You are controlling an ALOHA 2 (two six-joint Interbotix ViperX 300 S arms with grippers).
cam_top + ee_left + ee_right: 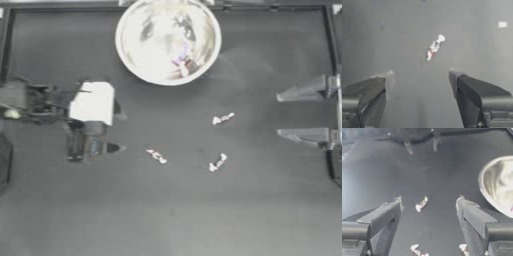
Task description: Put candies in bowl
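Left wrist view: candy [434,47] lies ahead of the open left hand [420,82].

Dark angular fingers [475,97], apparently pale-tipped; white wrist block [92,102].

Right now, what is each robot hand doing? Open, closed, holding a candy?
Left hand: open, holding nothing, over the table's left side, a candy ahead of it.
Right hand: open, holding nothing, at the table's right edge.
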